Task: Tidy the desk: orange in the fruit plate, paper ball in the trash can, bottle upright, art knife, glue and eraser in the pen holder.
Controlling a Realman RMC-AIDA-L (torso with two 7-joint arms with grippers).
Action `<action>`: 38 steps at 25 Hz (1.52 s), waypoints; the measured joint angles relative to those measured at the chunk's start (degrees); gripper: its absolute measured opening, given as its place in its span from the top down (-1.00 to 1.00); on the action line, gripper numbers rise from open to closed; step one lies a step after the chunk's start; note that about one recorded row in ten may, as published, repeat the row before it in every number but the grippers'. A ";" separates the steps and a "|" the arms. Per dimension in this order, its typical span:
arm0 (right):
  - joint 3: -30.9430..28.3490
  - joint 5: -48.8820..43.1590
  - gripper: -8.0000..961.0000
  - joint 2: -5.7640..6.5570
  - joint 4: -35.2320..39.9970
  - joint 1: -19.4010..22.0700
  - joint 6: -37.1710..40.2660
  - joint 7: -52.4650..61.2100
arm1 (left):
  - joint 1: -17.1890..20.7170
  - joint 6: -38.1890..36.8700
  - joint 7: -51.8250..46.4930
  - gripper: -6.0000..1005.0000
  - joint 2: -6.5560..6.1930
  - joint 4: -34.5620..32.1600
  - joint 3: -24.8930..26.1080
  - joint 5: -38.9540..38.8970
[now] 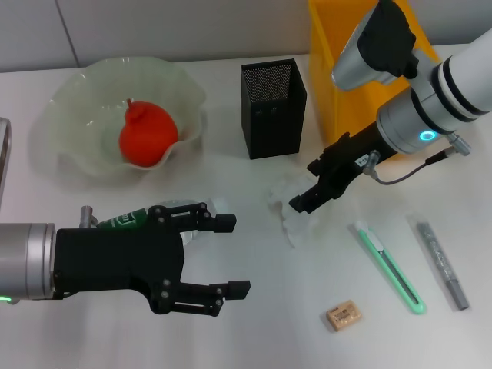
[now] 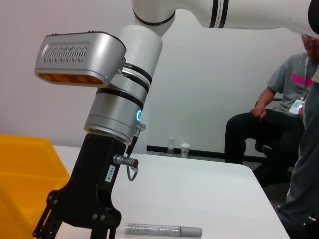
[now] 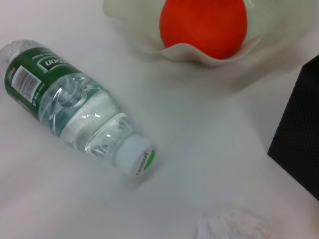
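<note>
The right gripper [image 1: 301, 201] reaches down onto the paper ball [image 1: 292, 209] beside the pen holder [image 1: 273, 108]; its fingers are wide open. The left gripper [image 1: 231, 256] hovers wide open over the lying bottle [image 3: 75, 114].

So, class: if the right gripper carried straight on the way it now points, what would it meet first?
The right gripper points down and toward the robot's left, and the paper ball lies right at its tips, so it would likely meet that first; its height above it is unclear.
</note>
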State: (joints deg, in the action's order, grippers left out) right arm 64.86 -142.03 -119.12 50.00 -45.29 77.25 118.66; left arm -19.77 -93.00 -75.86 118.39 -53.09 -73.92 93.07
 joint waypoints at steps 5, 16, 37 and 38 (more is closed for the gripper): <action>0.05 -0.01 -0.72 -0.06 -1.53 -0.45 -0.45 0.08 | 0.00 0.00 0.07 -0.69 0.00 0.00 0.00 0.00; 3.03 -1.61 -0.71 -0.11 -2.41 -0.50 -3.85 3.77 | -0.06 0.01 0.10 -0.69 0.00 0.01 0.00 0.01; 3.70 -1.31 0.09 -0.15 -1.78 -0.48 -3.86 5.40 | -0.06 0.01 0.10 -0.69 0.00 0.00 0.00 0.01; 3.70 -1.29 0.09 -0.15 -1.58 -0.38 -3.83 5.48 | -0.07 0.01 0.10 -0.69 0.00 0.00 0.00 0.01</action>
State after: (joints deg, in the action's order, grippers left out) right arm 68.56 -143.32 -119.27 48.42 -45.68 73.42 124.14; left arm -19.84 -92.99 -75.76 118.39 -53.09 -73.92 93.08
